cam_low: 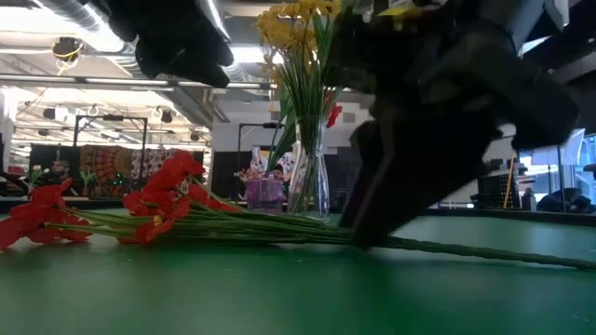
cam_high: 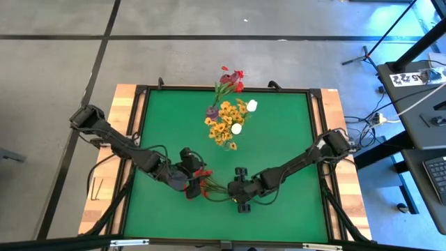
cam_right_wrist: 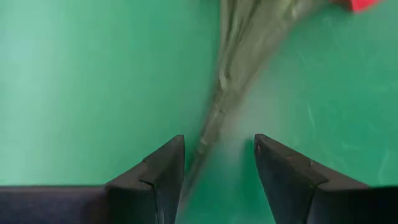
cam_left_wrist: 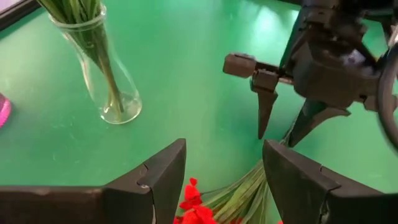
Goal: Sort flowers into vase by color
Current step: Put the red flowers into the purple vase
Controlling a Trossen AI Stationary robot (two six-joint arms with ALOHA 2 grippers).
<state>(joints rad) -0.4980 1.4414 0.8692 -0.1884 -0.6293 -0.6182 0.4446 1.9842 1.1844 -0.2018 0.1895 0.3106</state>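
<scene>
A bunch of red flowers (cam_high: pixel 201 174) lies flat on the green table; its blossoms (cam_low: pixel 168 191) point left and its green stems (cam_low: pixel 279 228) run right. My left gripper (cam_high: pixel 193 183) hangs open well above the blossoms (cam_left_wrist: pixel 194 205) without touching them. My right gripper (cam_high: pixel 235 190) is open and slants down over the stems (cam_right_wrist: pixel 233 56), one finger on each side. A glass vase (cam_left_wrist: pixel 104 74) holds yellow flowers (cam_high: pixel 224 120) at the table's middle. White tulips (cam_high: pixel 251 105) and a dark pink bud (cam_high: pixel 211 110) stand by them. My right gripper comes from above, slanting down, with its open fingers (cam_left_wrist: pixel 267 115) astride the stems' bare end (cam_right_wrist: pixel 205 134), which lies on the table. I cannot tell whether a finger touches the stems.
More red flowers (cam_high: pixel 231 78) stand at the table's far edge. A raised black frame (cam_high: pixel 139 125) rims the green mat. Bare mat lies to the right (cam_high: pixel 293 139) and near the front edge.
</scene>
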